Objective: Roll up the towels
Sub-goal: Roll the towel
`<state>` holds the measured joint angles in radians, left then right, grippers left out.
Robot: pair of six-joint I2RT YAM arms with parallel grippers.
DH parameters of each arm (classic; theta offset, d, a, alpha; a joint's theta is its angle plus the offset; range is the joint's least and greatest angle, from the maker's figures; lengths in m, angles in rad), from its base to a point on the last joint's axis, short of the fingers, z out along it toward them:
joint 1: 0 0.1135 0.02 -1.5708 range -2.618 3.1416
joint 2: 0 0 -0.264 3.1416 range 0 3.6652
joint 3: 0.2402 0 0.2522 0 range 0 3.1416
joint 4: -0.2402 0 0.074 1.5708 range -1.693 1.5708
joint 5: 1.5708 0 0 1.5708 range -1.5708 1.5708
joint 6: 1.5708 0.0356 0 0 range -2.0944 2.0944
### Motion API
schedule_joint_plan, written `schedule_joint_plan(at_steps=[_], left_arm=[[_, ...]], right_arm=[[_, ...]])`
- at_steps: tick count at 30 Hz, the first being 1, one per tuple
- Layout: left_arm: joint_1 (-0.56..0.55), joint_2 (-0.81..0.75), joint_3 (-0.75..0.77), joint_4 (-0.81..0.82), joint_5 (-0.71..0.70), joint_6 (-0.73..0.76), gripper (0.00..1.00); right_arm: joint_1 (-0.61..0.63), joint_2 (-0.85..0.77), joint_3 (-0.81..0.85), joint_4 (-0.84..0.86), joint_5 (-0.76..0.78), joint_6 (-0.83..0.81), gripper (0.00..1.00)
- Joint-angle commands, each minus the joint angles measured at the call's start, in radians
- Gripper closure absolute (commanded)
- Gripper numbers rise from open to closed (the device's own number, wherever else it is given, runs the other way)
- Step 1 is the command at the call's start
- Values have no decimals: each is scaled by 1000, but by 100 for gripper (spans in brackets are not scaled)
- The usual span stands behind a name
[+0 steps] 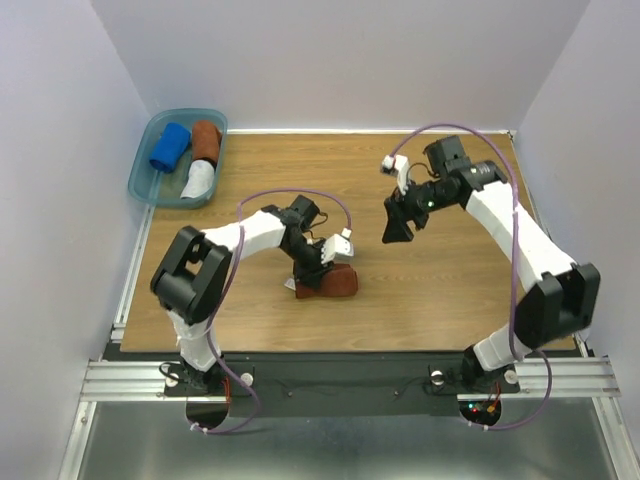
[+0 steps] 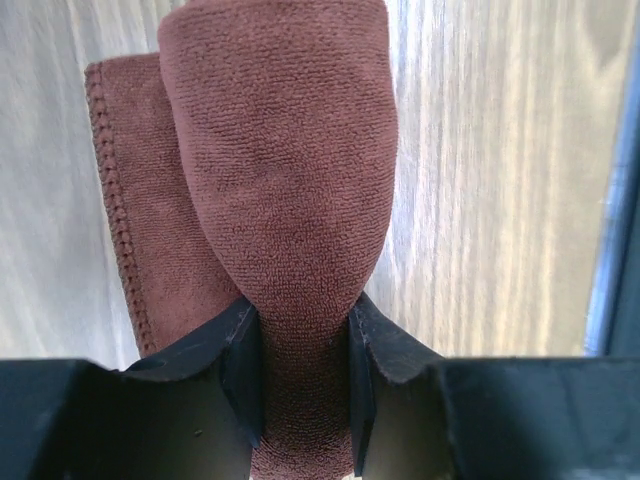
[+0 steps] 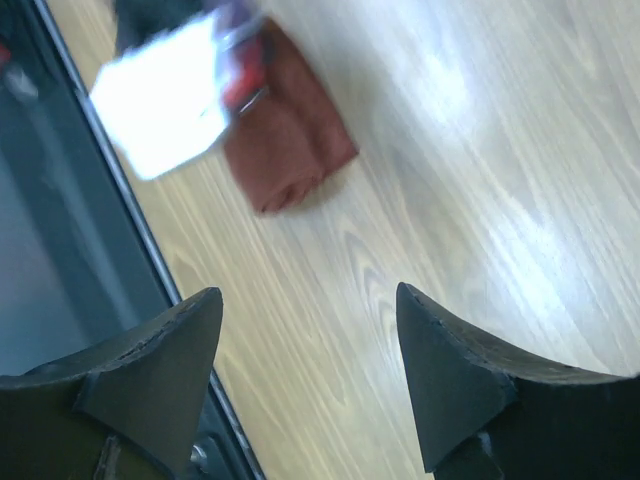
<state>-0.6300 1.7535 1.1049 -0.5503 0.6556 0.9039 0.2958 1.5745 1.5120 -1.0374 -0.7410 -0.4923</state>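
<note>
Rust-brown towel [image 1: 332, 282] sits rolled near the table [image 1: 430, 300] centre, long axis running away from our left gripper [image 2: 300, 385], jaws clamped on its near end. Right gripper [image 3: 310, 380] hovers well apart, jaws spread, holding nothing; left arm does the next move, we'd say.

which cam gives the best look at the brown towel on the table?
Left wrist: the brown towel fills the frame, rolled, pinched between the left gripper fingers. Top external shows it small, partly under the arm. Right wrist shows it blurred.
</note>
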Motion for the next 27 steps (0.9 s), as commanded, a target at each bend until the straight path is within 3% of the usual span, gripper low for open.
schedule_joint_plan(at_steps=[1,7,15,22,27], left_arm=[[68,155,79,-259,97,88,82],[153,326,209,-358,142,127,78],[181,400,283,-398,153,144,75],[187,423,312,-418,161,164,72],[193,419,303,-409,161,170,69]], right_arm=[[139,-112,-148,108,185,-65,26],[390,-154,-298,359,463,-17,27],[649,-53,-372,637,672,-69,25],[718,24,-496,804,735,-160,22],[740,85,-553,954,911,-172,22]])
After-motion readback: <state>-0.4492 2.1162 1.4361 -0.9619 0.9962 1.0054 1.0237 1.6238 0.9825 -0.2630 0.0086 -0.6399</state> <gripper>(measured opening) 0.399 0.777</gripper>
